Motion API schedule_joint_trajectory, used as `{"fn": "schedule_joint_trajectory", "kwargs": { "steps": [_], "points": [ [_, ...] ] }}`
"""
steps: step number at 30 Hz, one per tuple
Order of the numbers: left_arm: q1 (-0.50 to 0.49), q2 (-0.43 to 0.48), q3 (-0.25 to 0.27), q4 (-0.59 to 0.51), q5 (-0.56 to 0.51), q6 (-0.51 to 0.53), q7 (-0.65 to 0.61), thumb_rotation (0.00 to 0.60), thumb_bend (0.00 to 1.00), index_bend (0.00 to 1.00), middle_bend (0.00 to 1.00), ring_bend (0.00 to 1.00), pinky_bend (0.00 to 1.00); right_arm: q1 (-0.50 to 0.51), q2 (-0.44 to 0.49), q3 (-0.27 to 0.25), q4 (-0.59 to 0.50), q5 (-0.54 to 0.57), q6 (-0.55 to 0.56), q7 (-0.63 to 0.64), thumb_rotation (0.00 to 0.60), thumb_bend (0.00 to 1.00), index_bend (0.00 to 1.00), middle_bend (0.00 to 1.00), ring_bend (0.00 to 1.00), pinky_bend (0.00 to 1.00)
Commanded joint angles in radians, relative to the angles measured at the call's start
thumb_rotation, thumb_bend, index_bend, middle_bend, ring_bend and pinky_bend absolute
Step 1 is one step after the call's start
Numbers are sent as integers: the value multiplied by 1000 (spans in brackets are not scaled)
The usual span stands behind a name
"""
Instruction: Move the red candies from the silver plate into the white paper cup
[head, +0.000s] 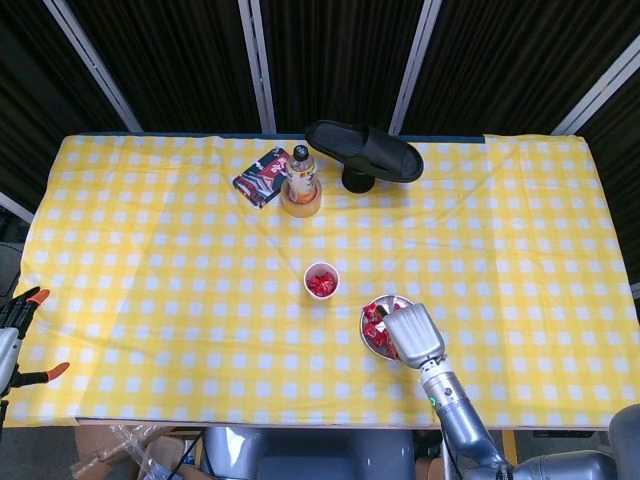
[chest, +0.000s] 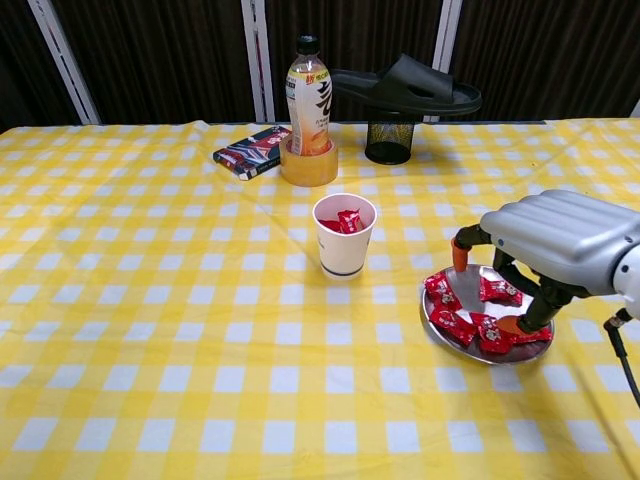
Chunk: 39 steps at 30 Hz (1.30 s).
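Red candies (chest: 470, 322), glossy wrapped pieces, lie on the silver plate (chest: 432, 310) right of the white paper cup (chest: 343, 238). Right robot hand (chest: 560, 240) hovers palm-down over the plate, fingers apart, grasping nothing.

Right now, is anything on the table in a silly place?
Yes: a black slipper is lying on top of the black mesh cup at the back of the table. Nothing looks spilled.
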Motion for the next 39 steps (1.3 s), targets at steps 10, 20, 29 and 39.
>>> {"fn": "schedule_joint_trajectory", "kwargs": {
  "steps": [10, 20, 29, 39],
  "points": [
    [-1, -1, -2, -3, -6, -2, 5, 600, 32, 0, 0, 0, 0, -28, -24, 1, 56, -21, -53, 29, 600, 289, 382, 819, 930, 980],
    [0, 0, -2, -1, -2, -2, 1, 600, 33, 0, 0, 0, 0, -41, -54, 23, 115, -3, -92, 45, 600, 289, 418, 819, 930, 981],
    [-1, 0, -3, -3, -7, -6, 3, 600, 33, 0, 0, 0, 0, -51, -54, 39, 135, 4, -114, 52, 600, 289, 417, 819, 930, 980],
    [0, 1, -3, -5, -8, -4, 3, 600, 32, 0, 0, 0, 0, -56, -71, 44, 161, 11, -141, 49, 600, 288, 447, 819, 930, 981]
  ]
}}
